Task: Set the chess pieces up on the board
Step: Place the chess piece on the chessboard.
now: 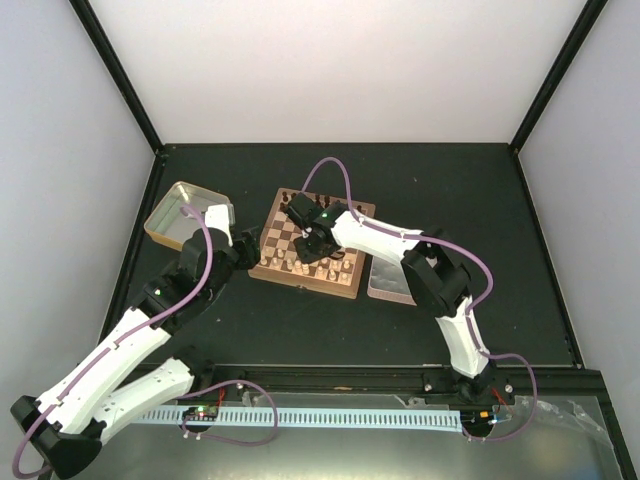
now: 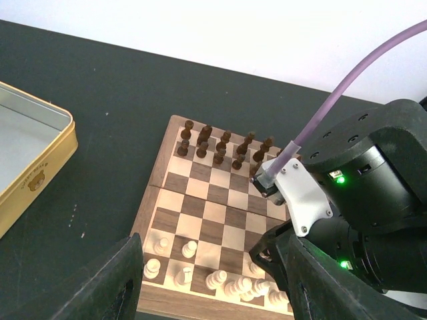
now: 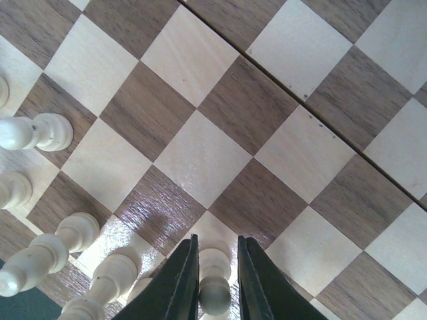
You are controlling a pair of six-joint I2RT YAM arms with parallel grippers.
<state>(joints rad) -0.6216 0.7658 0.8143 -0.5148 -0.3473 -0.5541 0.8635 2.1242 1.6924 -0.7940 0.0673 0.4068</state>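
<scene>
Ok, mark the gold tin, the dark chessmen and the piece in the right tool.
gold tin (image 2: 35, 183), left wrist view, side wall.
dark chessmen (image 2: 189, 127), left wrist view, one piece's top.
light piece (image 3: 215, 267), right wrist view, its body.

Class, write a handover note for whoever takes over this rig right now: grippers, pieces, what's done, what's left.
Left gripper: open, empty, at the board edge.
Right gripper: jaws shut on a light pawn in the near rows.
Done: dark pieces stand in the two far rows; several light pieces in the near two.
Left: set the pawn, then tidy the crowded light rows.
</scene>
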